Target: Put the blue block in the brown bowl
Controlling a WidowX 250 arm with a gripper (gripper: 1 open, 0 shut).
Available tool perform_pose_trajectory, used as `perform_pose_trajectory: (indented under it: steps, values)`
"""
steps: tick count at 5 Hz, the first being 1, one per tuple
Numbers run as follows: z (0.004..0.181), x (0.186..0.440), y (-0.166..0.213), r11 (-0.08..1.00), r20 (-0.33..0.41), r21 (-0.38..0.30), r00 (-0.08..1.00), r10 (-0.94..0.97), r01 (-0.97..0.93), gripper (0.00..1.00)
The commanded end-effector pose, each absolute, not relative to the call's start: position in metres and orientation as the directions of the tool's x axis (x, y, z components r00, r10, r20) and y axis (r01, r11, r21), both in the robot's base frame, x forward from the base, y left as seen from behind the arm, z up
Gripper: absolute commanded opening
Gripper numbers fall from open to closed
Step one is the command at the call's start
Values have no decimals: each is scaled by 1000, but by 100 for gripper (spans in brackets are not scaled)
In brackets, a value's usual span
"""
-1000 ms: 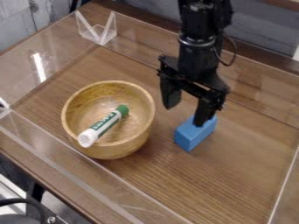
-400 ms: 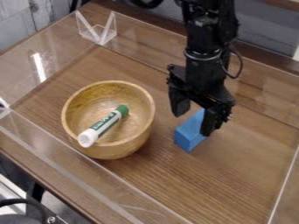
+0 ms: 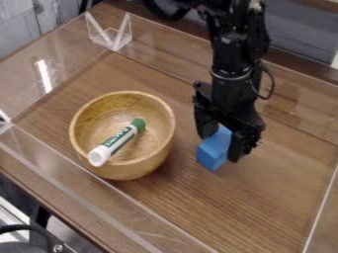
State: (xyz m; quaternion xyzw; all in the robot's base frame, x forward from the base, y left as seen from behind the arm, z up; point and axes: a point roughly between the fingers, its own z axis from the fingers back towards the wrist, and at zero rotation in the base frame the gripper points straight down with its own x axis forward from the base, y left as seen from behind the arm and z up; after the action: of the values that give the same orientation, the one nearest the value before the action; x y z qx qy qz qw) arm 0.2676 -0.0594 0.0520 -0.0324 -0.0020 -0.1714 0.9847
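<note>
Nearest me the brown bowl [image 3: 122,133] sits on the table [image 3: 158,212] w/ only a white-and-green tube [image 3: 115,141] in it, so no block delivered yet. Just right of it the blue block [image 3: 214,150] rests on the wood, and I've got the gripper [image 3: 224,144] pointing down w/ jaws spread wide, one each side of the block, not pinching it as far as I can tell. I'd say approach is about done; closing, lifting, carrying over to the bowl and releasing are all left.
</note>
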Motion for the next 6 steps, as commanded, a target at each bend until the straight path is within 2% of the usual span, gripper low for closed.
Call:
perform_pose_trajectory:
  steps: [1, 6]
  values:
    - [58, 274, -63, 935, 60, -55, 936, -347, 350, 100]
    - [50, 272, -68, 946, 86, -47, 944, -317, 322, 100]
